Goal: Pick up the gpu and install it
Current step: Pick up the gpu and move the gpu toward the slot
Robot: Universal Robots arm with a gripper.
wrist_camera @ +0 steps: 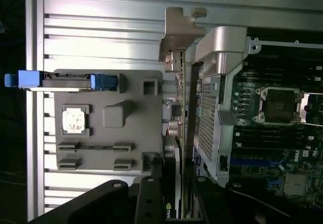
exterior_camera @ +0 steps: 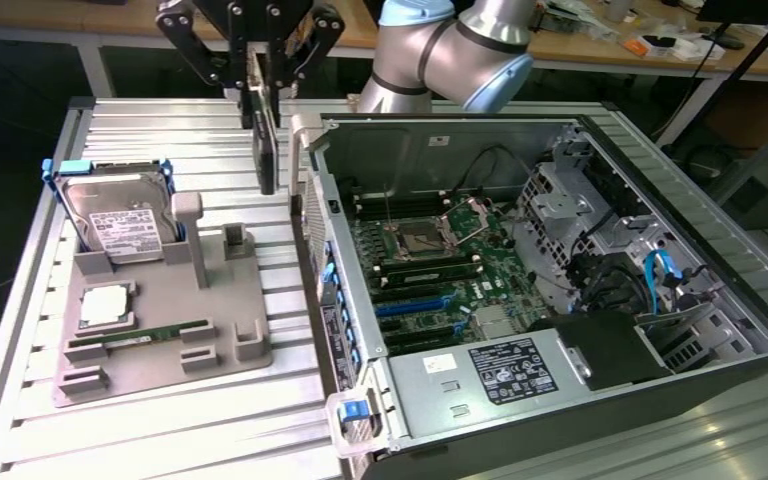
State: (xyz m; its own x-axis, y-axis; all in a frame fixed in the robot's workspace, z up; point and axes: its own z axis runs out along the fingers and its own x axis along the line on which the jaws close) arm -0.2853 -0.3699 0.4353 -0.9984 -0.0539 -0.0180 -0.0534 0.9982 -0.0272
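Note:
The gpu (exterior_camera: 267, 145) is a thin dark card that hangs on edge in the air. It is over the slotted table, between the grey fixture and the open computer case. My gripper (exterior_camera: 261, 95) is shut on its upper end, well above the table. In the wrist view the gpu (wrist_camera: 177, 108) appears edge-on, with its silver bracket (wrist_camera: 177, 32) at the far end and my gripper (wrist_camera: 176, 186) clamped on the near end. The card floats just outside the case's rear wall (wrist_camera: 212, 103).
The grey fixture (exterior_camera: 157, 340) carries a silver hard drive (exterior_camera: 117, 225), a processor chip (exterior_camera: 104, 305) and a green memory stick (exterior_camera: 137, 335). The open case (exterior_camera: 544, 290) shows the motherboard (exterior_camera: 438, 270) with blue slots (exterior_camera: 418, 305) and a power supply (exterior_camera: 484, 375). Workbenches stand behind.

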